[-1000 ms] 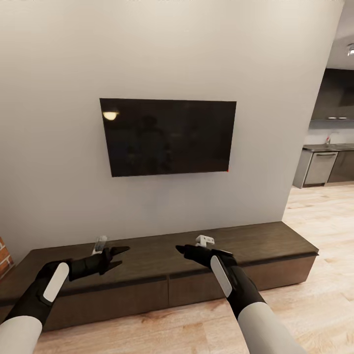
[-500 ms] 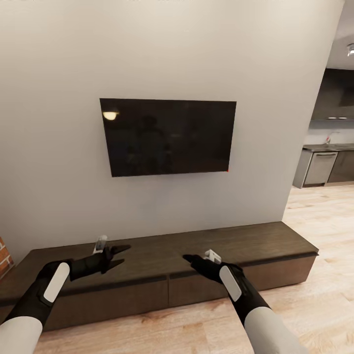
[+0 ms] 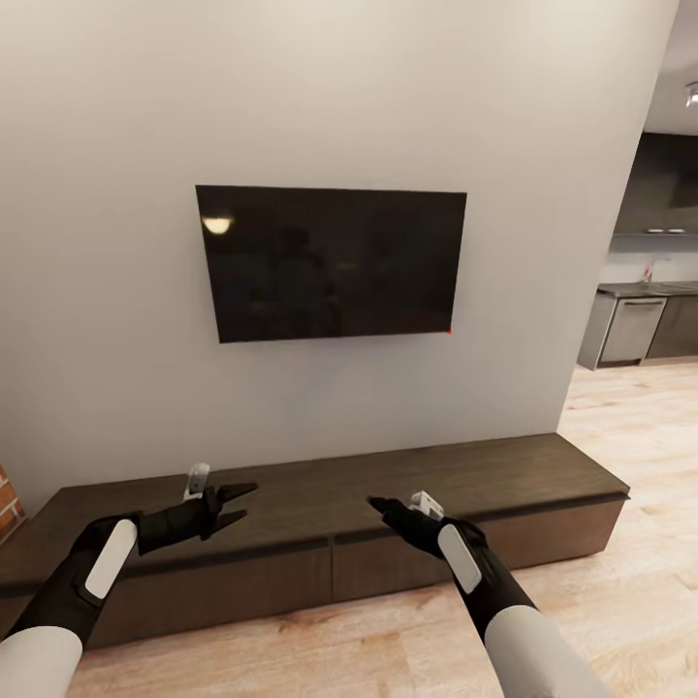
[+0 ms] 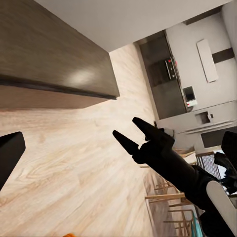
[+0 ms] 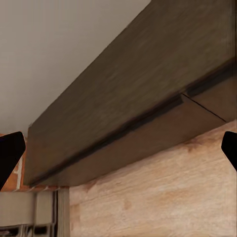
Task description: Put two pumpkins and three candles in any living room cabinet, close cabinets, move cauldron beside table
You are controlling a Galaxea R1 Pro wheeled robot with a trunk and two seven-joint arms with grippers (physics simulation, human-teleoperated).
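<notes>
head view: we face a pale wall with a black television (image 3: 330,262) hung on it, and under it the cabinet (image 3: 320,523), a long low dark-brown console standing on the light wood plank floor (image 3: 620,601). its drawer fronts sit flush and shut, with a seam between two of them near the middle of the front edge. our left gripper (image 3: 233,501) hangs over the cabinet's top toward its left end, jaws spread and holding nothing. our right gripper (image 3: 380,506) hangs near the front edge around the middle of the cabinet; from here its jaws look close together, and we cannot tell their state. a strip of red brick (image 3: 8,504) shows at the cabinet's left end, and a kitchen (image 3: 650,310) opens past the wall's right edge.

left wrist view: we see the cabinet's (image 4: 49,59) right end with its top and front face, the plank floor (image 4: 74,168) beside it, and the right gripper (image 4: 129,133) over the floor, its two dark fingers parted a little, nothing between them. both tips of our own left fingers show dark, one at each side edge of the picture.

right wrist view: we look along the cabinet's (image 5: 138,113) front, the drawer seam visible, floor (image 5: 163,197) below it and brick (image 5: 15,177) at its far end. our own right fingertips (image 5: 10,148) stand wide apart at either side, empty.
</notes>
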